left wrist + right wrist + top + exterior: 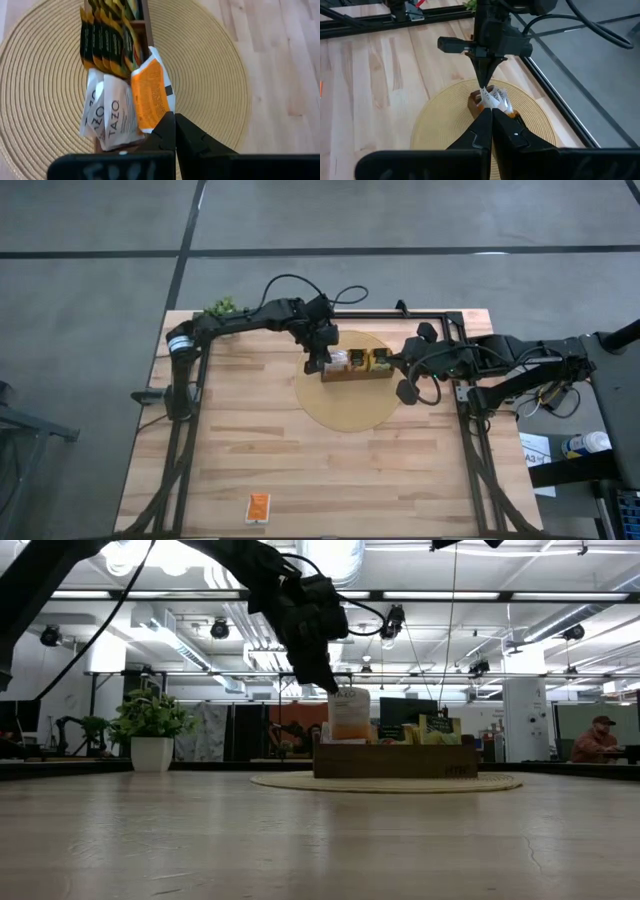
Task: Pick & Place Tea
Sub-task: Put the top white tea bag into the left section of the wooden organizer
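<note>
A brown wooden box (357,372) stands on a round woven mat (350,405) and holds upright tea sachets: white ones (112,117) in its left end, dark-labelled green ones (102,40) beside them. My left gripper (175,122) hangs over the box's left end, shut on an orange-and-white sachet (151,95) that stands higher than the rest (349,712). My right gripper (491,114) hovers shut above the mat's right side, beside the box's right end, touching nothing. One more orange sachet (258,508) lies flat near the table's front edge. My left gripper pinches the orange-and-white sachet by its upper edge near a corner (165,114) between its two fingertips. The fingers (325,675) come from above, slanting down from the table's left. The sachet hangs upright below them, its lower end down at the box's left compartment, among the white sachets.
A small potted plant (222,307) stands at the table's far left corner. Dark frame rails (470,430) run along the left and right sides and the far edge. Bare wood stretches across the near half of the table. A person (600,738) sits in the room beyond.
</note>
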You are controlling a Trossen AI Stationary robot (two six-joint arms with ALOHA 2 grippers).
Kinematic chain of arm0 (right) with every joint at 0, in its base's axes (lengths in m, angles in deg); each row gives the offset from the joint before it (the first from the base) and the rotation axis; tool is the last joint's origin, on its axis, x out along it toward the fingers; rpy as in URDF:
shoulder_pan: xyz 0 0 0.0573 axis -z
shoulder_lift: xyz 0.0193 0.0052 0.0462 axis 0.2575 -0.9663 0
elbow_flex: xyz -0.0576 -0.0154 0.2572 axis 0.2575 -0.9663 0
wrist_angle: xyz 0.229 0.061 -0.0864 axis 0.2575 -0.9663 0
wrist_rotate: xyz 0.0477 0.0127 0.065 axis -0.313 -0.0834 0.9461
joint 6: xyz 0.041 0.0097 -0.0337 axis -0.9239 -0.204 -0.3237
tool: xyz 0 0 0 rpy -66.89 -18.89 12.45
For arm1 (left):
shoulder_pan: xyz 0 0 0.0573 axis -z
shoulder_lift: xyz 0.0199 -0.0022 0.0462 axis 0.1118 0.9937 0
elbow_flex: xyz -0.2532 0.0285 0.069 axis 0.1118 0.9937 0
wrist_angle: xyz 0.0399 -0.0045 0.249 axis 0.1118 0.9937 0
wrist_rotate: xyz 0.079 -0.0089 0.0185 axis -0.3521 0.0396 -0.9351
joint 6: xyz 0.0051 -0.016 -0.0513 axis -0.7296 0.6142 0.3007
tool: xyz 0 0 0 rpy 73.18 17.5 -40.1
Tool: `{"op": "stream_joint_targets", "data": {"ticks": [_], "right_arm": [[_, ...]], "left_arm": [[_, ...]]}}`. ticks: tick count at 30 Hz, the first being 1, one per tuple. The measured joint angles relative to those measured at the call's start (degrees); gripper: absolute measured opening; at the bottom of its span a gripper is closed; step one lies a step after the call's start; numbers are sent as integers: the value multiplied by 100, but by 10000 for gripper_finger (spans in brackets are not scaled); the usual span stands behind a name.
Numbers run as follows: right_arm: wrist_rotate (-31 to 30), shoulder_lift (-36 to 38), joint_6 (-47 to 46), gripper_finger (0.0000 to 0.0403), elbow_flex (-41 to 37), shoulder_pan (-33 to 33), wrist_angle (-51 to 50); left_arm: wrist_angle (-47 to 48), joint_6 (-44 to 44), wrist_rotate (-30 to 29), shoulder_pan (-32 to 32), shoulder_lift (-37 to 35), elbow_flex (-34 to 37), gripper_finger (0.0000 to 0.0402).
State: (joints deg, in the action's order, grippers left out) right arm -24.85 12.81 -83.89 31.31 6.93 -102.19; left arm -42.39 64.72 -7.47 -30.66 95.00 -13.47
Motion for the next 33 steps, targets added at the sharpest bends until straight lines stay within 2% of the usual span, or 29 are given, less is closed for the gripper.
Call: {"op": "stream_joint_targets", "data": {"ticks": [12, 25, 28, 33], "right_arm": [[-1, 0, 76, 8, 0, 0, 10], [-47, 0, 56, 8, 0, 0, 19], [-49, 0, 54, 8, 0, 0, 21], [-51, 0, 55, 8, 0, 0, 21]], "left_arm": [[12, -53, -75, -267, 102, 37, 0], [-174, -141, -416, -281, 269, 37, 2], [-280, -166, -441, -281, 269, 37, 17], [-376, -156, -629, -281, 269, 37, 72]]}}
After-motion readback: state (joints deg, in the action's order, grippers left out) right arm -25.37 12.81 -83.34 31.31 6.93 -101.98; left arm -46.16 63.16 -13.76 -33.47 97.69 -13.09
